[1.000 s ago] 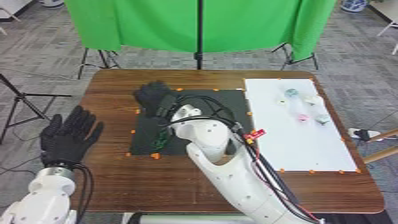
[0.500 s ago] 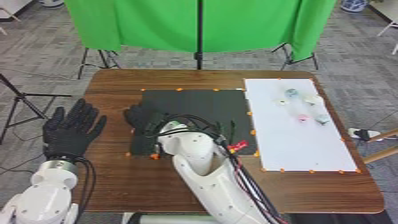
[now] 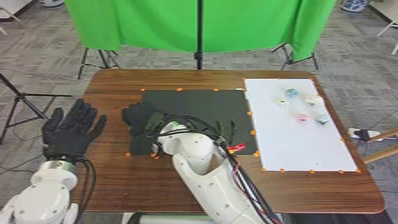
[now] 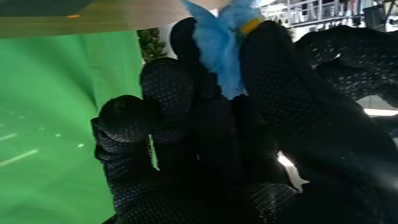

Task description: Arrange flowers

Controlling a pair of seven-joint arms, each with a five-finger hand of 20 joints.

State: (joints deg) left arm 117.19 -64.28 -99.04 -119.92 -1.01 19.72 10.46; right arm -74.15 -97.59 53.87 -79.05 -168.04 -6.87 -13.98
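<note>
My right hand (image 3: pixel 139 118) is over the left edge of the black mat (image 3: pixel 197 100). In the right wrist view, the right hand (image 4: pixel 209 135) is shut on a blue flower (image 4: pixel 222 50), its petals pinched between thumb and fingers. A thin green stem (image 3: pixel 233 127) shows on the mat beside the right arm. My left hand (image 3: pixel 71 131) is at the table's left side, fingers straight. On the white board (image 3: pixel 293 145) lie a blue flower (image 3: pixel 291 92), a pink flower (image 3: pixel 303 118), a teal flower (image 3: pixel 322 119) and pale ones (image 3: pixel 311 100).
Orange markers line the mat and board on the brown table (image 3: pixel 115 175). A green cloth (image 3: pixel 142 25) hangs behind the table's far edge. The right forearm crosses the mat's near edge. In the right wrist view, the left hand (image 4: pixel 351 55) is close beyond the right one.
My right hand has come nearer and slightly left from the mat's far left corner, and its arm has swung left. The left hand has shifted slightly.
</note>
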